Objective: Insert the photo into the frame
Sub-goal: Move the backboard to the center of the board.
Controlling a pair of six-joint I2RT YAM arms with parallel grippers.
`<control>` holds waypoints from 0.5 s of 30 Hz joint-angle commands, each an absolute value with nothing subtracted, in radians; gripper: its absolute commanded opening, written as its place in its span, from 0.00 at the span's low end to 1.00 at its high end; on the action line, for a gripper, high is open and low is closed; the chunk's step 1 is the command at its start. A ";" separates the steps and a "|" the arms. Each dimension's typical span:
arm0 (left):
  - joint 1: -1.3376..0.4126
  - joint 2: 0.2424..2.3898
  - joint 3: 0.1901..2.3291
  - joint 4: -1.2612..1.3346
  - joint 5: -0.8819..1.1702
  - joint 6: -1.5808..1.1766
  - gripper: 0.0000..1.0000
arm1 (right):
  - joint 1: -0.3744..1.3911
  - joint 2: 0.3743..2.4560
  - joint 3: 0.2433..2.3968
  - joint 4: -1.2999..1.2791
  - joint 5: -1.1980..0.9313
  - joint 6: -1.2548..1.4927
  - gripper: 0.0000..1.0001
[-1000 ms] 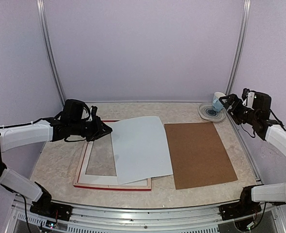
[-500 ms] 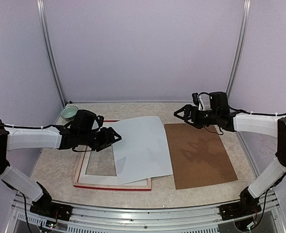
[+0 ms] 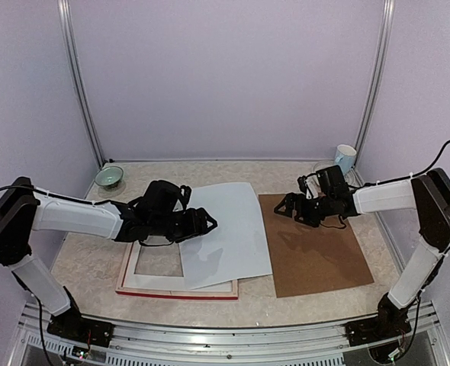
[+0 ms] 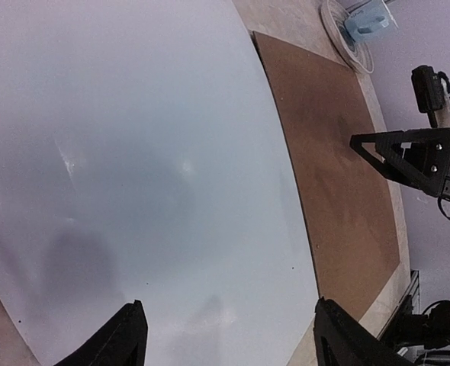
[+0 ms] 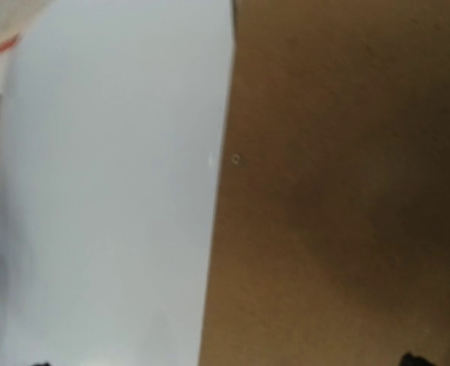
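From above, the photo [image 3: 223, 232] lies in the middle of the picture with its plain white back up and its print hidden. It sits skewed over the right part of the frame [image 3: 178, 294], which shows a thin red edge at the bottom and left with a pale border inside. The photo's right edge runs just beside a brown board [image 3: 316, 244] on the counter [image 3: 88, 263]. The left arm stretches low from the left, and the left pincer [image 3: 207, 223] is over the photo's left part, spread wide and empty. The right arm reaches in from the right, with the right pincer [image 3: 286, 207] above the board's upper left corner, also wide and holding nothing

The left wrist view is filled mostly by the white sheet, slightly bowed. Two black fingertips [image 4: 133, 339] stand far apart at the bottom edge, and whether they touch the paper is unclear. The board takes the right side

The right wrist view is blurred, with white sheet on the left and brown board on the right. A sliver of red frame shows at upper left, and the fingertips barely show in the bottom corners
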State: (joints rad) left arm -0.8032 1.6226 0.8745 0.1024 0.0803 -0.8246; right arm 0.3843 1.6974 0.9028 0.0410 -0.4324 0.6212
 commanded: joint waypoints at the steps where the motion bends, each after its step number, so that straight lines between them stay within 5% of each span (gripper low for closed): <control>1: -0.811 1.596 0.903 0.116 -0.013 -0.776 0.75 | 0.480 1.647 0.983 -0.134 -0.168 0.500 0.99; 5: -0.814 1.564 0.910 0.076 -0.086 -0.754 0.75 | 0.573 1.695 1.079 -0.276 0.121 0.437 0.99; 15: -0.818 1.485 0.872 0.039 -0.169 -0.743 0.75 | 0.714 1.863 1.250 -0.425 0.420 0.418 0.99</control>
State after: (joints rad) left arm -0.8108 1.5299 0.8761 0.0692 -0.1135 -0.7616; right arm 0.6609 1.7958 1.1847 -0.3119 0.2321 0.4408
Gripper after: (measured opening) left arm 0.751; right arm 0.992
